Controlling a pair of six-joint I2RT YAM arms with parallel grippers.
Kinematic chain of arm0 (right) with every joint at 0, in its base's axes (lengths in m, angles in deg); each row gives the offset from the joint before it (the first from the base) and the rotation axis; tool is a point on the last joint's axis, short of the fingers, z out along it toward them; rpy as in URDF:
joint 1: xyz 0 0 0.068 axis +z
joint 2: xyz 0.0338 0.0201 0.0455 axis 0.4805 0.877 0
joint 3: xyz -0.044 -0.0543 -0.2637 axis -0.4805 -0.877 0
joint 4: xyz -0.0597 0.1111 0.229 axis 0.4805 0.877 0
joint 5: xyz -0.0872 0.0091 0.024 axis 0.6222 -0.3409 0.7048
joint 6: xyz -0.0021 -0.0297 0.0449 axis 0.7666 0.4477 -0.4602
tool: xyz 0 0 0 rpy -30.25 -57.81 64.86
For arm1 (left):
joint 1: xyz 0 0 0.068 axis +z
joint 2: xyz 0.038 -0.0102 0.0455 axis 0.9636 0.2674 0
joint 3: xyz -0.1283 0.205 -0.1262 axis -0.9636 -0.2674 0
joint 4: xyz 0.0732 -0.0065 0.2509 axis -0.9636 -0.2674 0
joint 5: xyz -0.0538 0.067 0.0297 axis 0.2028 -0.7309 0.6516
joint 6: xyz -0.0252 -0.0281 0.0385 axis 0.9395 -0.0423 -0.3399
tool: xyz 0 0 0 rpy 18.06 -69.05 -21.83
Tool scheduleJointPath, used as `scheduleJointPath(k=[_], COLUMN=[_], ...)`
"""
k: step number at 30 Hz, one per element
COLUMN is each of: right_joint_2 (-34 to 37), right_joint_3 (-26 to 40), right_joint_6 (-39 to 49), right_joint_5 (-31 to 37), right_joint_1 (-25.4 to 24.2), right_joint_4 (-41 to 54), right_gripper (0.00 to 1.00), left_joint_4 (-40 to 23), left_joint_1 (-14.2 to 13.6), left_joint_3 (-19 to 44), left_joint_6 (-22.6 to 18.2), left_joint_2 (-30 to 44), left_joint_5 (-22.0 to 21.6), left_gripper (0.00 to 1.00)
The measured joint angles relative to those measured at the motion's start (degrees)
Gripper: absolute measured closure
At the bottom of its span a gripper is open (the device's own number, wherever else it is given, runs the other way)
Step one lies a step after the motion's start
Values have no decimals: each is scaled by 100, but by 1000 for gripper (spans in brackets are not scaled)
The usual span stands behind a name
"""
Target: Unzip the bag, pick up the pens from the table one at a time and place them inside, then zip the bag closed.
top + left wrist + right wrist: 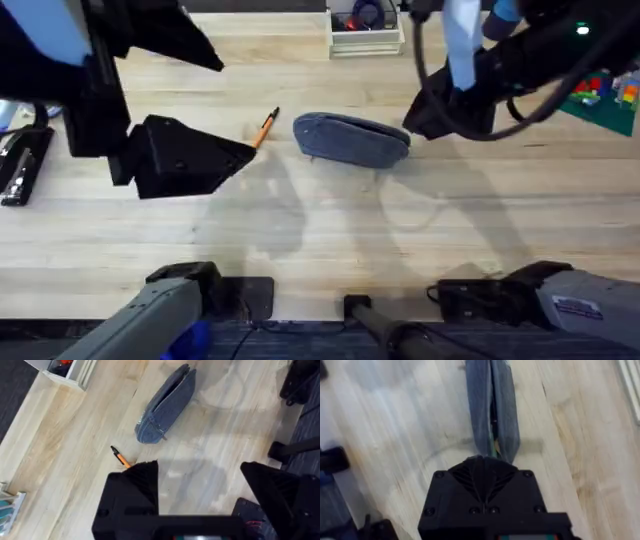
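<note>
Blue-grey bag on the table, 1 pen beside it; left pincer wide open and empty, right pincer closed at bag's end.

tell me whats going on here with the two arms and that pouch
Two robot arms are packing pens into a blue-grey bag on the wood table. The right tool is shut at one end of the bag, in the air above it; the bag looks partly open. The left tool is open, hovering over one orange pen lying on the table beside the bag.
</note>
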Motion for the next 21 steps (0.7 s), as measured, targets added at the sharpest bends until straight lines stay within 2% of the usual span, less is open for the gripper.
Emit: scheduleJointPath(k=[16, 21], right_joint_2=[589, 1043], right_joint_3=[19, 19], right_joint_6=[17, 7], right_joint_5=[310, 327], right_joint_1=[159, 254], right_joint_4=[124, 120], right_gripper=[973, 972], left_joint_4=[-1, 0], left_joint_1=[0, 0], left_joint_3=[0, 0], left_joint_6=[1, 1], left_joint_2=[0, 0], left_joint_5=[2, 1], left_gripper=[6, 6])
